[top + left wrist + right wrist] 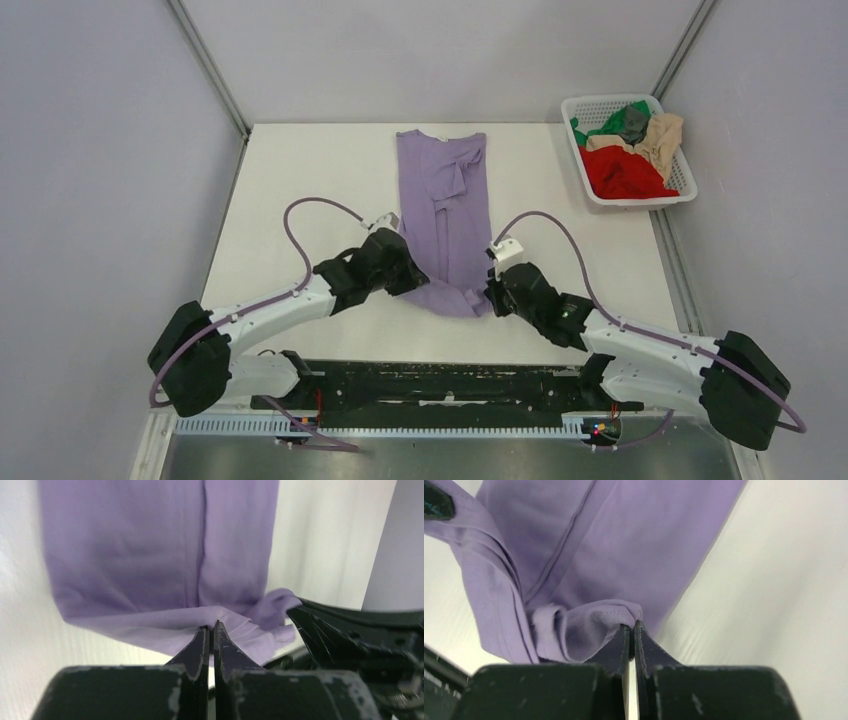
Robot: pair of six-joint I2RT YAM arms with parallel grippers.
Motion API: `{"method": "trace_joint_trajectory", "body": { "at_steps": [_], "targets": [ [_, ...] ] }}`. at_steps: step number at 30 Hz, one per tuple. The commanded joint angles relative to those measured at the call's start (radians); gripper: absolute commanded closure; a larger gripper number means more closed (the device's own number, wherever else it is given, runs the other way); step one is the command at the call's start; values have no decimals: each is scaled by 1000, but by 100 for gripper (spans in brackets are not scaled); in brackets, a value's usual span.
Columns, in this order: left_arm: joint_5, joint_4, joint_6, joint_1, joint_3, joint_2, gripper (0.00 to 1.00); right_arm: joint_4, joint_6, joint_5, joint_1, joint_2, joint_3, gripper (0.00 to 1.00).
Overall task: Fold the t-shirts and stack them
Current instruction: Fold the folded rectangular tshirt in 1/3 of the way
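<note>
Bright, even, diffuse light falls from above in the top view; the white tabletop (300, 180) carries only faint, soft shade along its near edge, and focus is crisp out to the far corners. Both wrist views are softer; the purple t-shirt (150, 545) smears toward the top and left of the left wrist view, and the left gripper (210, 628) sits dark and slightly unsharp close to the lens; in the right wrist view the tabletop beside the cloth is streaked with blur, and the right gripper (631, 630) is black and underlit.
</note>
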Motion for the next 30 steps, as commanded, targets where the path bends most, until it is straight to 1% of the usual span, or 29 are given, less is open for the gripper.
{"method": "trace_joint_trajectory", "body": {
  "at_steps": [1,4,8,13,18,22,25,30],
  "targets": [
    [27,48,96,144,65,79,98,101,-111,1,-88,102,150,100],
    [67,55,127,223,127,144,98,99,-165,-8,-136,192,244,100],
    [140,72,158,314,212,234,98,95,-196,-35,-222,293,345,100],
    [154,45,209,388,341,346,98,88,-241,-119,-305,428,488,100],
    [164,3,259,426,476,474,98,70,-255,-138,-374,540,593,100],
    [186,-21,272,447,571,580,98,71,-265,-184,-420,624,658,100],
    [184,-37,276,456,621,636,98,70,-269,-199,-445,678,700,100],
    [135,-77,266,470,676,702,98,71,-262,-219,-487,765,760,96]
  ]
}}
